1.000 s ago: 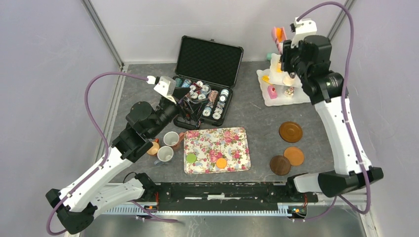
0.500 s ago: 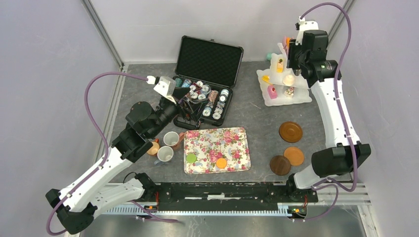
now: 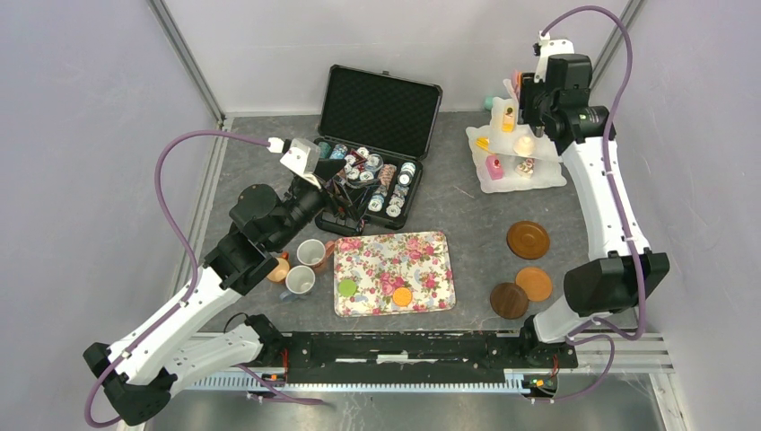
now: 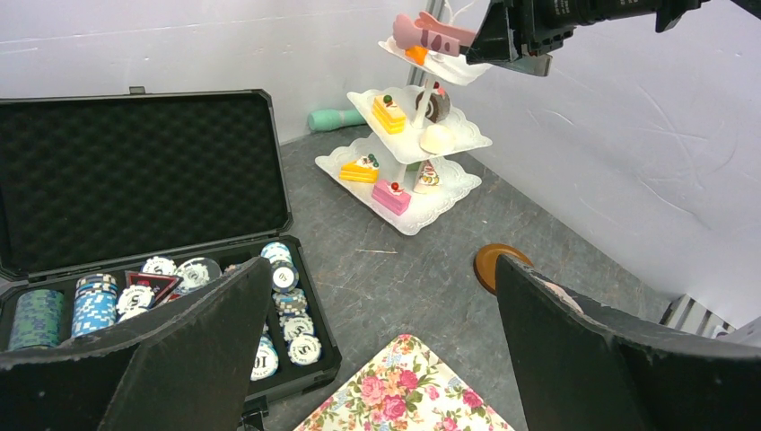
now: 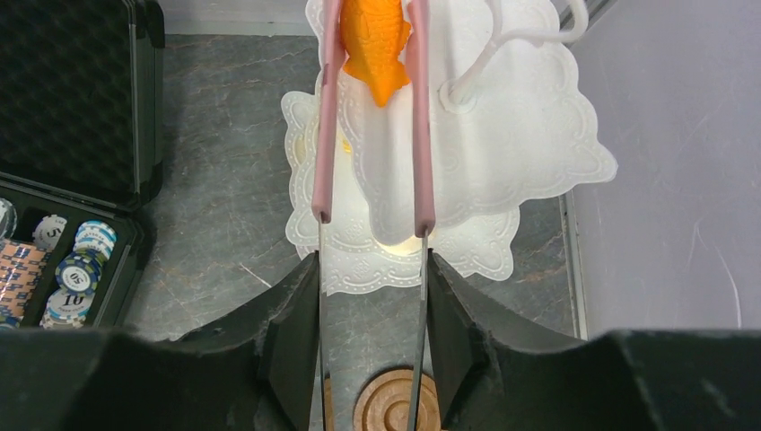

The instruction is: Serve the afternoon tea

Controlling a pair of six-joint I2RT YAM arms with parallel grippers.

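- Top view: the right gripper [image 3: 529, 97] reaches over the top tier of the white stand [image 3: 516, 171] at the table's [image 3: 476, 211] far right corner, with pink tongs [image 3: 516, 79] ahead of it.
- The left gripper [image 3: 339, 199] hangs over the near edge of the open black case [image 3: 381, 112].
- A green macaron [image 3: 347, 287] and an orange macaron [image 3: 402, 295] lie on the floral tray [image 3: 395, 260]. Three mugs [image 3: 311, 253] stand just left of the tray, and three brown saucers [image 3: 528, 240] lie to its right.
- Left wrist view: the left jaws stand wide with nothing between them. Chips [image 4: 94, 301] fill the case below.
- Across the table, a yellow cake [image 4: 390, 112] and a cream cake [image 4: 437, 137] sit on the stand's middle tier, and a pink cake [image 4: 391, 196] sits on the bottom tier.
- Right wrist view: the right jaws press in on the two metal arms of the tongs, holding them.
- The pink tips are open around an orange fish cake [image 5: 377, 40] on the top tier.
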